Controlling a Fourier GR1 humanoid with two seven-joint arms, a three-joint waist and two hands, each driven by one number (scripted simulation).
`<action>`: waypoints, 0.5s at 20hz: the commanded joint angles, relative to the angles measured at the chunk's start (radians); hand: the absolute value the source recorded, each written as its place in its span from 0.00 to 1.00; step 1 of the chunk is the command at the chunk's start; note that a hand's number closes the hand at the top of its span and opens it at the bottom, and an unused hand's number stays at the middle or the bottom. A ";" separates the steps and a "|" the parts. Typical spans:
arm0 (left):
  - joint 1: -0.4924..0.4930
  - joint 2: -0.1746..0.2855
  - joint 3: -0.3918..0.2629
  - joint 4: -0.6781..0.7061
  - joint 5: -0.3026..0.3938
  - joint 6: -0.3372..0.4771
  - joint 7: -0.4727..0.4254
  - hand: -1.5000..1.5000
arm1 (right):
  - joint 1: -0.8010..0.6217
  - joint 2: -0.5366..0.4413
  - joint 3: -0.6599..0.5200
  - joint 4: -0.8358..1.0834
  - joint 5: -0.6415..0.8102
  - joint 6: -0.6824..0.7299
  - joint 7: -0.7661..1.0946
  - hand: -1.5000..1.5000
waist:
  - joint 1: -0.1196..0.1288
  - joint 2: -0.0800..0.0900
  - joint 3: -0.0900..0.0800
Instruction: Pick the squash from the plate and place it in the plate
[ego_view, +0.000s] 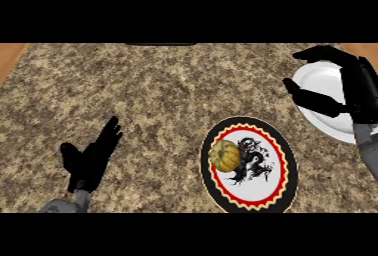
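Note:
A yellow-green squash lies on the left part of a patterned plate with a black rim, red zigzag ring and a black figure in its white middle. A plain white plate sits at the right edge of the counter. My right hand hovers over the white plate, fingers and thumb spread, holding nothing. It is up and to the right of the squash, well apart from it. My left hand rests open at the lower left, fingers straight and pointing up.
The counter top is speckled brown granite. Wooden strips show at the top left corner and the top right. A dark object edge lies at the far side.

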 joint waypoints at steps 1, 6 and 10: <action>0.020 0.001 0.016 0.033 0.014 0.032 0.084 0.50 | 0.016 0.036 0.090 -0.148 0.213 -0.151 0.186 0.00 | -0.022 0.000 0.007; 0.036 0.005 0.013 -0.002 -0.014 0.045 0.109 0.50 | -0.063 0.021 0.152 -0.298 0.348 0.017 0.452 0.00 | -0.011 0.005 0.008; 0.046 -0.011 -0.003 -0.040 -0.016 0.050 0.116 0.50 | -0.081 -0.026 0.227 -0.362 0.376 0.223 0.619 0.00 | -0.012 0.003 0.007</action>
